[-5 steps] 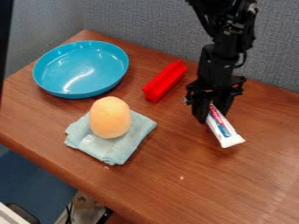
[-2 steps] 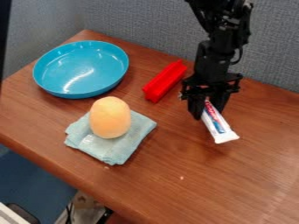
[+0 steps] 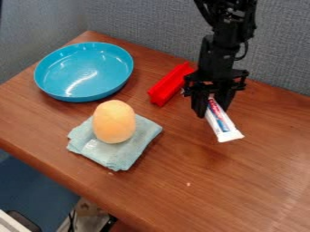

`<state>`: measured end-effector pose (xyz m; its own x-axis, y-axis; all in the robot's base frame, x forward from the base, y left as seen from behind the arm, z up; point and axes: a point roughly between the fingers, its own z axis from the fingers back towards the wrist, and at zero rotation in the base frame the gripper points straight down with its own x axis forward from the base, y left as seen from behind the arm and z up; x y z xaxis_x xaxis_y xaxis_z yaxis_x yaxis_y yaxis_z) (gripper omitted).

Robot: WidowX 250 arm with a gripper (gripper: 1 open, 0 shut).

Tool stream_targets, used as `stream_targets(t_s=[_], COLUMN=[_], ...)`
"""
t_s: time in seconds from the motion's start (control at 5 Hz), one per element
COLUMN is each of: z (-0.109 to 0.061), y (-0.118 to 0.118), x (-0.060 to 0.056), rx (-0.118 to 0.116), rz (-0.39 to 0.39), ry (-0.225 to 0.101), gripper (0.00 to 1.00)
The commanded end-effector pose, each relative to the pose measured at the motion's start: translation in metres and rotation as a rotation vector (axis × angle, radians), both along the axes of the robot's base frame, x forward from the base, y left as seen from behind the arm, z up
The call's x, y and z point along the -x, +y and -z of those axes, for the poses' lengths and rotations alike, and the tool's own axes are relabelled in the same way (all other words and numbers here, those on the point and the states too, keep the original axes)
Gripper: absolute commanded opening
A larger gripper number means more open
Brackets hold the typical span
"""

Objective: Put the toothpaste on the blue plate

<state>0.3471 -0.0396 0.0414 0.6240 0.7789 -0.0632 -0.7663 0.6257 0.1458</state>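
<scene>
The toothpaste (image 3: 224, 124), a small white tube with red and blue print, sits slanted at the right of the wooden table. Its upper end is between the fingers of my black gripper (image 3: 208, 108). The gripper points straight down and is shut on the tube, whose lower end sticks out toward the lower right, at or just above the tabletop. The blue plate (image 3: 54, 60), round and glossy, stands at the far left of the table with nothing in it, well apart from the gripper.
A red rectangular block (image 3: 171, 83) lies just left of the gripper, between it and the plate. An orange egg-shaped object (image 3: 114, 120) rests on a pale teal folded cloth (image 3: 118, 149) at the front middle. The table's front edge (image 3: 121, 195) runs diagonally below.
The gripper and the toothpaste in it have edged slightly up and to the left together. Nothing else has moved.
</scene>
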Motion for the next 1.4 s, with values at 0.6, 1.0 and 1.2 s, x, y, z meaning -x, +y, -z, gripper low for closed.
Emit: stream_targets(t_s=[0.6,1.0,1.2], z=[-0.080,-0.092,-0.093], y=[0.038,0.068,0.082], x=[-0.003,-0.001,-0.001], rx=[0.029,0.013,-0.003], rz=[0.015,0.010,0.002], ry=[-0.125,-0.139,-0.146], gripper=[0.00,0.00,0.00])
